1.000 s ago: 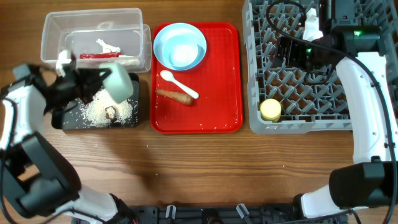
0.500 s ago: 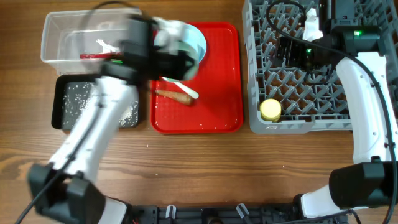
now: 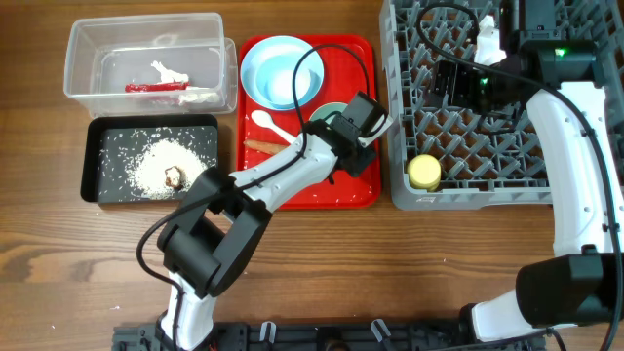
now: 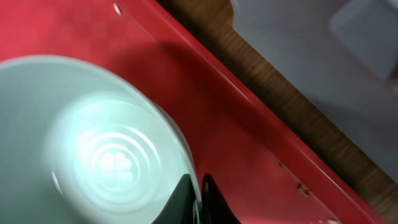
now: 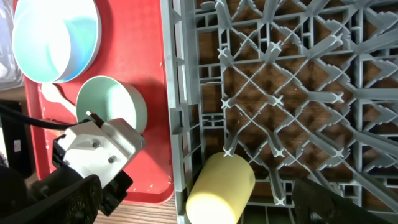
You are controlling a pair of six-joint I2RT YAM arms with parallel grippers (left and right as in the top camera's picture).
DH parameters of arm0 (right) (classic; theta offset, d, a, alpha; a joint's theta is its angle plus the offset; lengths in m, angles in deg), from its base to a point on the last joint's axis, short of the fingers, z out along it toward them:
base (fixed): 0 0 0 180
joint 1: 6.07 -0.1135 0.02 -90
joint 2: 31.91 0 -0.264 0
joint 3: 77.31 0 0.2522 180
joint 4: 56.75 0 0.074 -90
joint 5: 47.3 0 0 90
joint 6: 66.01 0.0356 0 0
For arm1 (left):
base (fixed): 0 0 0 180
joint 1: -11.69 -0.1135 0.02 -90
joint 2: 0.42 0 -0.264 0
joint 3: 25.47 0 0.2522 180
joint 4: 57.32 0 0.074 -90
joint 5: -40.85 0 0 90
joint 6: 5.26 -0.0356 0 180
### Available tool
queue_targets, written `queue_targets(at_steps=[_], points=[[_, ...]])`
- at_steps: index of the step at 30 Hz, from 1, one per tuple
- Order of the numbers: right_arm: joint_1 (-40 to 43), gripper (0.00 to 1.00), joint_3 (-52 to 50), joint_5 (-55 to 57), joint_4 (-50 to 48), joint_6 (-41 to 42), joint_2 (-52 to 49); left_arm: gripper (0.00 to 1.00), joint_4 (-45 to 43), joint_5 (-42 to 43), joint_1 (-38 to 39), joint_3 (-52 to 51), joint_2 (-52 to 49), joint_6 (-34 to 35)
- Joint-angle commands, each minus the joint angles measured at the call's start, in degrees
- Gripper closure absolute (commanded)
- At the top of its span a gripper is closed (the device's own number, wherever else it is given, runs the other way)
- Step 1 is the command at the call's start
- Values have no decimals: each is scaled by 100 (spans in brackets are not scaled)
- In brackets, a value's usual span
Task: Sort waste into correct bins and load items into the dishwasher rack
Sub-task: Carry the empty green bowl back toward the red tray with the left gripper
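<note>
Wood-grain table (image 3: 322,244) carries everything. At its far-left corner sits the clear tub (image 3: 88,44), holding a red wrapper (image 3: 154,88) and white scraps (image 3: 172,71). Just nearer than the tub lies the black tray (image 3: 97,185), with white rice (image 3: 161,161) heaped in it and a small brown lump (image 3: 174,176) on the heap.

Toward the middle of the far edge lies the red tray (image 3: 322,190). A pale blue bowl (image 3: 282,73) stands at its far end, a white spoon (image 3: 278,127) lies nearer than the bowl, and an orange carrot piece (image 3: 269,146) lies just nearer than the spoon. Over the tray's right side, the left tool (image 4: 196,193) is pinched closed on the rim of the mint-green bowl (image 5: 112,102), one finger inside the rim and one outside. Whether the bowl touches the tray cannot be told.

Filling the far-right corner is the grey rack (image 3: 409,200), with a yellow cup (image 3: 424,173) standing upright at the near-left corner. The right tool (image 3: 453,80) hangs above the rack's far half, well apart from the cup; it is fully open.
</note>
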Motion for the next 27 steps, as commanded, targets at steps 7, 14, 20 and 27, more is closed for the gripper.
queue_targets(at_steps=[7, 14, 20, 27], points=[[17, 1, 90, 52, 4, -103, 92, 55, -11, -1036, -17, 24, 247, 424], [17, 1, 90, 52, 0, -105, 92, 32, 101, -1117, -37, 24, 1449, 817], [17, 0, 90, 52, 7, -105, 92, 33, 625, -1119, -511, 24, 2371, 2656], [17, 1, 90, 50, 4, -103, 92, 39, 1729, -1093, -1541, 4, 1943, 5801]])
